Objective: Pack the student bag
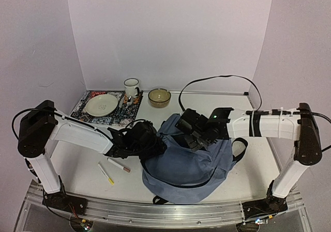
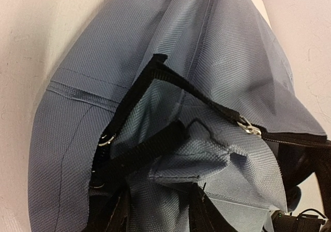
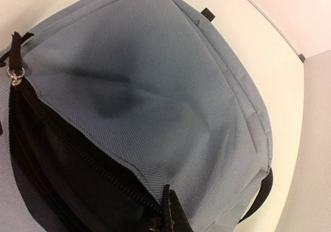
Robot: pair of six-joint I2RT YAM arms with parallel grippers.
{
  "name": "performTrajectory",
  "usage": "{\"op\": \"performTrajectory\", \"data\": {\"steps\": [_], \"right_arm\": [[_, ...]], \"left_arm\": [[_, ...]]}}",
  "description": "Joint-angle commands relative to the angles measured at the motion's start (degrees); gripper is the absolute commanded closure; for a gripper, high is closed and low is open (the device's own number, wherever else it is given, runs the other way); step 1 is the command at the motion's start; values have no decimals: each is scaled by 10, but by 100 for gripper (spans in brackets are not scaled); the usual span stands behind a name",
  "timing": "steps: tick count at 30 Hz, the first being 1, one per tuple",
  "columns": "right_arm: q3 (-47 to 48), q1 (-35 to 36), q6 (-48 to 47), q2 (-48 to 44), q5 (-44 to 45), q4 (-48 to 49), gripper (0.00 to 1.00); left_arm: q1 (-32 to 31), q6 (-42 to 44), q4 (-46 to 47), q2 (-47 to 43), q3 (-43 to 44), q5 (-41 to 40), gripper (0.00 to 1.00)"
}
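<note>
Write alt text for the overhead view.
A grey-blue backpack lies on a white table, the left arm and right arm reaching onto its top. Two markers lie to its left; a plate, mug and bowl sit at the back.

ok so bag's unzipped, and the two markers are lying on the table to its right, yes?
No: the markers lie on the table to the left of the student bag, as the top external view shows. The bag is unzipped.
</note>
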Motion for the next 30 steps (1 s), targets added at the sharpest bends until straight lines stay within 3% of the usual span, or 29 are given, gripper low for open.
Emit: {"op": "performTrajectory", "data": {"steps": [1, 6, 17, 21, 30], "right_arm": [[44, 0, -27, -53, 24, -28, 100], [53, 1, -31, -47, 36, -29, 100], [67, 16, 3, -34, 70, -20, 100], [70, 17, 1, -23, 67, -10, 100], [68, 23, 5, -12, 57, -2, 100]], "left_arm": [[-1, 46, -13, -28, 2, -18, 57], [7, 75, -37, -55, 24, -29, 50], [7, 34, -134, -188, -15, -70, 17], [11, -3, -203, -213, -43, -107, 12], [31, -93, -357, -218, -75, -153, 12]]}}
